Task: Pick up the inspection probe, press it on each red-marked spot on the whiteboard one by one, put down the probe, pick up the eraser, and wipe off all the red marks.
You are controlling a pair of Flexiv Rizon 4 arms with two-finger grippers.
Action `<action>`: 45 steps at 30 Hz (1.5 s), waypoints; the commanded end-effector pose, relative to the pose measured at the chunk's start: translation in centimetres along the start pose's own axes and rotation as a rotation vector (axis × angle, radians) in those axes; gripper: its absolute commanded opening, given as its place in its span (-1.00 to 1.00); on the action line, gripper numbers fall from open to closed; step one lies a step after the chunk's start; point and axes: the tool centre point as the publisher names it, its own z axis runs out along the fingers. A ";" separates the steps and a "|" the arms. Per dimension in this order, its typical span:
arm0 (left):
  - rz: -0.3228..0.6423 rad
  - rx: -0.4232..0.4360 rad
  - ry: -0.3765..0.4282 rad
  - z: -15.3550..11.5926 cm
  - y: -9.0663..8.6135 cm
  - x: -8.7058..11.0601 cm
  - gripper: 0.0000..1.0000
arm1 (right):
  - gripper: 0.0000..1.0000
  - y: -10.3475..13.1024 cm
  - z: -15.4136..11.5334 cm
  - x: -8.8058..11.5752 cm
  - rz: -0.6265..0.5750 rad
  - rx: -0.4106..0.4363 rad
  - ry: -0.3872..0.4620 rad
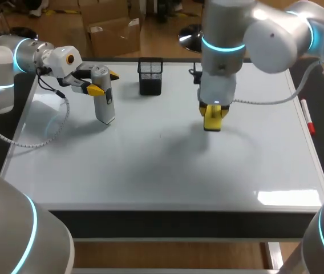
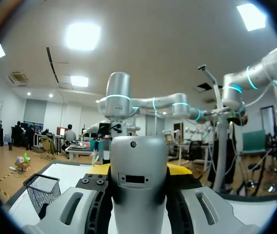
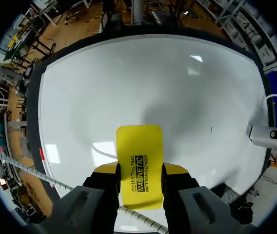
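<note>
The inspection probe [image 1: 104, 97] is gripped upright by the left jaws at the far left of the whiteboard [image 1: 150, 165]. The eraser [image 1: 212, 119] is clamped by the right jaws mid-board, and a mesh basket [image 1: 150, 77] is seen between them, farther back.

The left arm [image 1: 5, 63] comes in from the left with its wrist level. The left gripper [image 1: 104, 81] points sideways, both yellow-tipped fingers clamped on the upright probe [image 1: 104, 105]. The right arm [image 1: 276, 34] bends over the middle, and the right gripper [image 1: 214, 116] points straight down, fingers closed on the eraser [image 3: 139, 146].
</note>
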 end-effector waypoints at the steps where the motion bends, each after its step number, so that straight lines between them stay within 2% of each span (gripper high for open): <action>1: -0.001 -0.002 0.002 0.0 -0.2 0.0 -1.00 | -1.00 -4.3 1.0 -1.5 -0.021 -0.062 0.017; 8: -0.001 -0.002 0.002 0.0 -0.2 0.0 -1.00 | -1.00 -8.1 1.0 -3.3 -0.079 -0.096 0.014; 22: -0.001 -0.002 0.002 0.0 -0.2 0.0 -1.00 | -1.00 -14.3 1.9 -5.7 -0.100 -0.130 0.016; 34: -0.001 -0.002 0.002 0.0 -0.2 0.0 -1.00 | -1.00 -16.1 3.1 -6.4 -0.102 -0.136 0.012; 45: -0.001 -0.002 0.002 0.0 -0.2 0.0 -1.00 | -1.00 -17.2 4.0 -6.3 -0.092 -0.135 0.026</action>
